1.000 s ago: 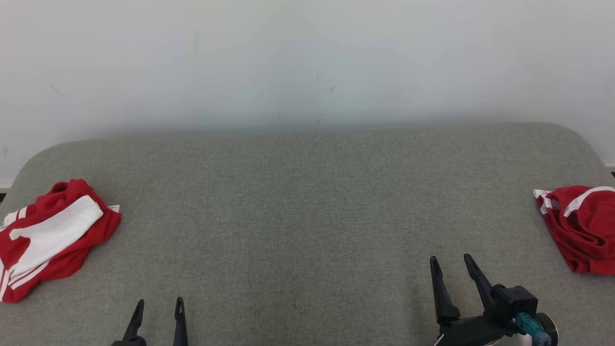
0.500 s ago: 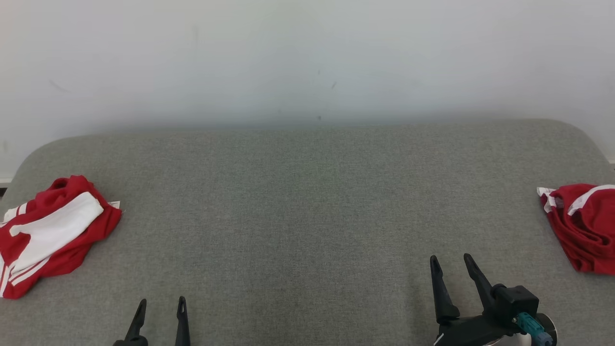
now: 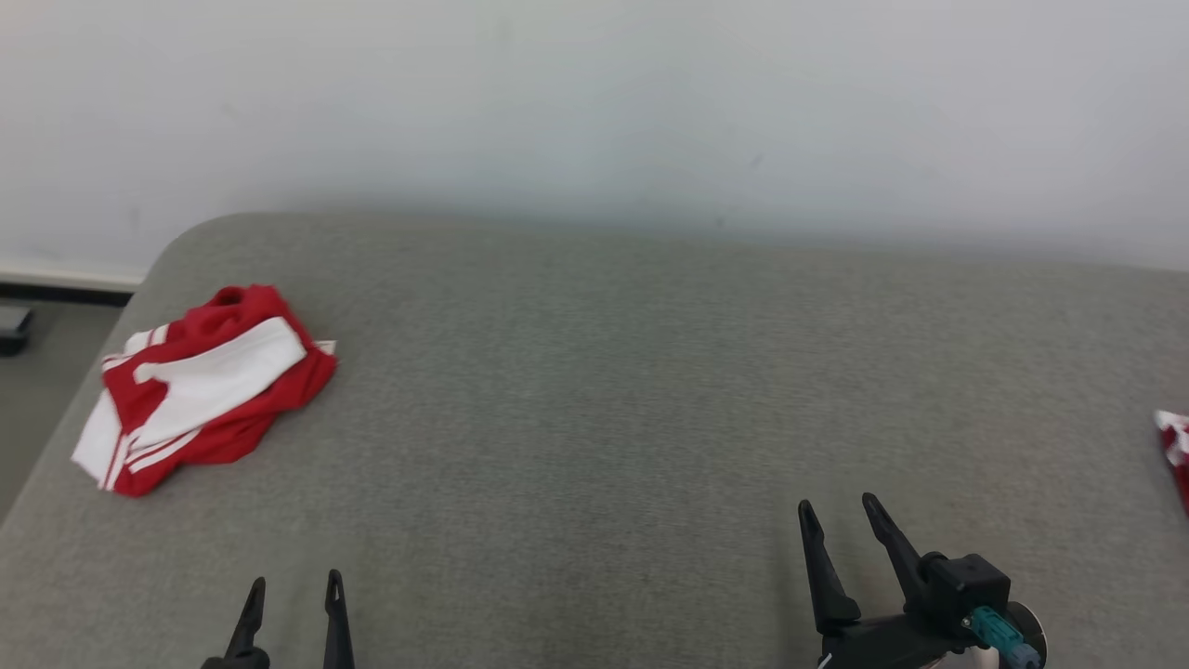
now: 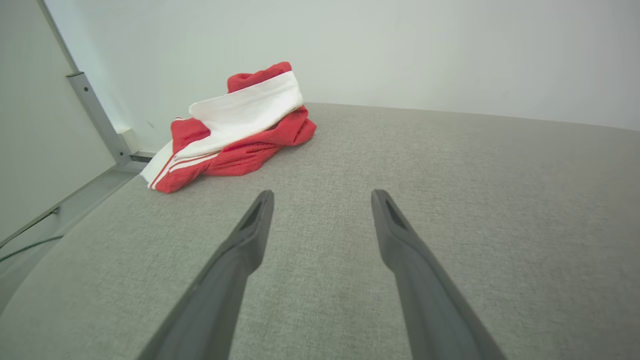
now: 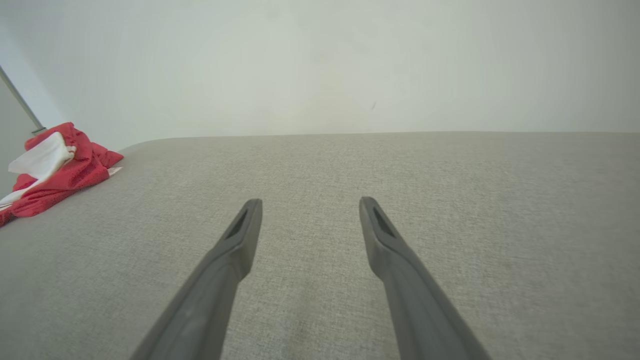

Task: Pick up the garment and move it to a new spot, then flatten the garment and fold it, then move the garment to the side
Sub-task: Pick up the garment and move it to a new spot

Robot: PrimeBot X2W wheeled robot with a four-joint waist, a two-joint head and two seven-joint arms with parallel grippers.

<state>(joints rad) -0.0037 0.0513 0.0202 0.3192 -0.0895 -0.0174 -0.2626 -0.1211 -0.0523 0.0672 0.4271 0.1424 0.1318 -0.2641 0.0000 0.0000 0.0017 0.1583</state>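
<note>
Garment (image 3: 209,386) well beyond both claws, left gripper (image 3: 295,578) and right gripper (image 3: 837,502) wide and empty over the near edge of the cushion (image 3: 594,390), bundled by the left edge near the far corner, likely to slide off that edge if pinched by one layer only.

The left jaws are held wide apart and empty, fingers (image 3: 249,618) pointed up the head view. The right jaws are likewise spread, fingers (image 3: 817,567) leaned slightly leftward.
</note>
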